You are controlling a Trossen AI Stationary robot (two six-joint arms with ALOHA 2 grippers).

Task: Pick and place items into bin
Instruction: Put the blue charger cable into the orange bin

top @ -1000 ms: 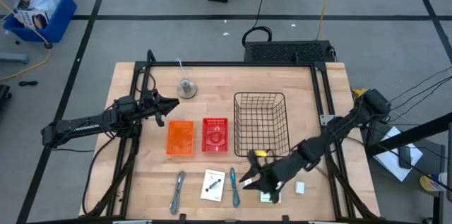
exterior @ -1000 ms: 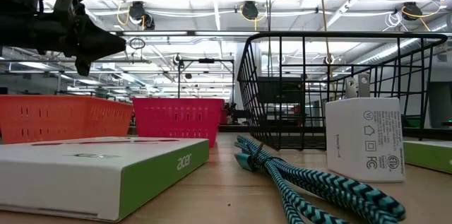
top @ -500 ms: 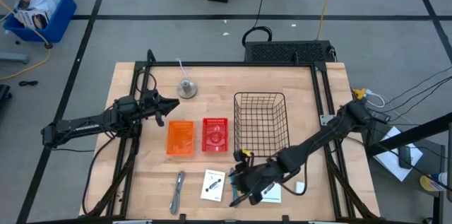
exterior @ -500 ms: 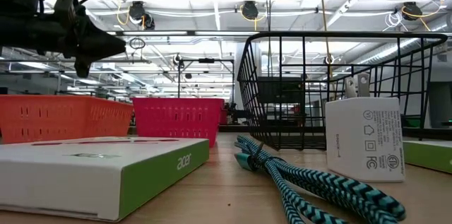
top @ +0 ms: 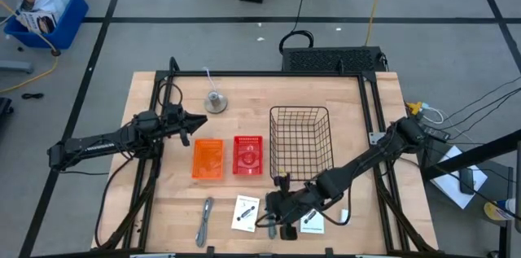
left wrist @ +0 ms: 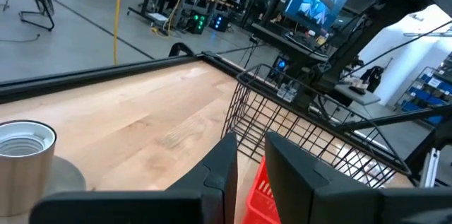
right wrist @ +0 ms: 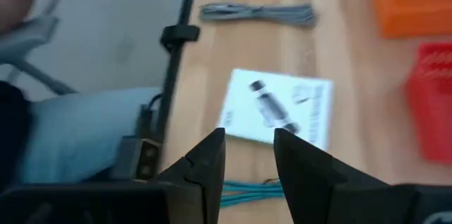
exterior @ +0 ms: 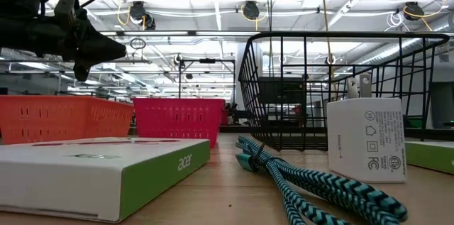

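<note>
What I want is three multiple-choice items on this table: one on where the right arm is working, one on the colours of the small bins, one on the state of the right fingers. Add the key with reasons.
1. Where is the right gripper?
A. Over the wire basket
B. At the table's front edge, over the teal cable beside the white box
C. Next to the metal bell

2. What colours are the two small plastic bins?
A. An orange bin and a red bin
B. Blue and green
C. Both yellow

3. How do the right gripper's fingers stand?
A. Shut on the white box
B. Shut on the teal cable
C. Apart, holding nothing

Key: B, the high view shows the right gripper low at the front by the box. A, both bins sit side by side in the high view. C, the right wrist view shows a gap between the fingers.
</note>
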